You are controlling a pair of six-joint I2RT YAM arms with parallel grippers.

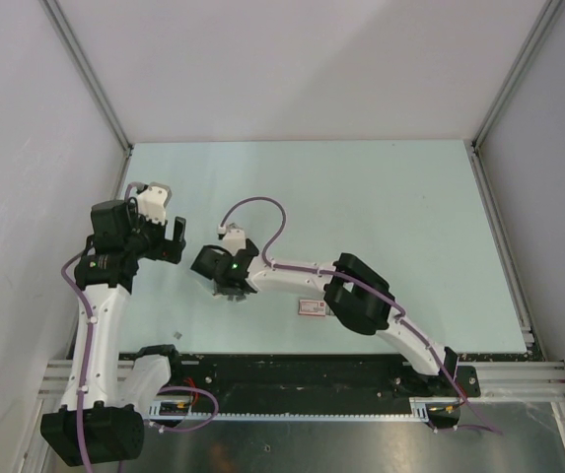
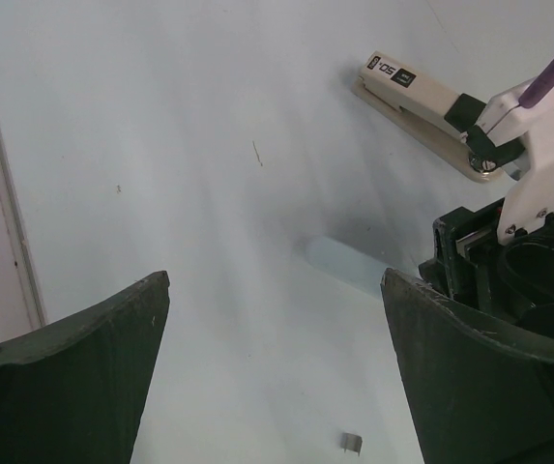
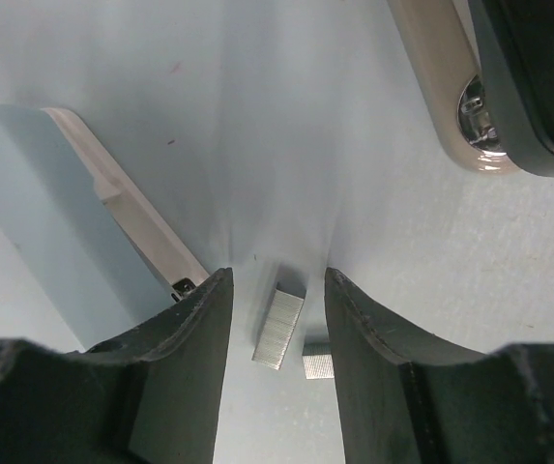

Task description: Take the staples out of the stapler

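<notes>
Flanking staples (image 3: 278, 331), right pincer (image 3: 277, 282); stapler (image 3: 40, 217) part-hidden

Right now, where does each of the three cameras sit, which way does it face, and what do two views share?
Top external: above and behind, looking down on the table; the left arm and right arm show.
Left wrist: on the left arm, looking down past the open left gripper at the stapler.
Right wrist: on the right arm, looking down between the fingers of the right gripper at the staples.
Shared: both wrist views show the stapler.
</notes>
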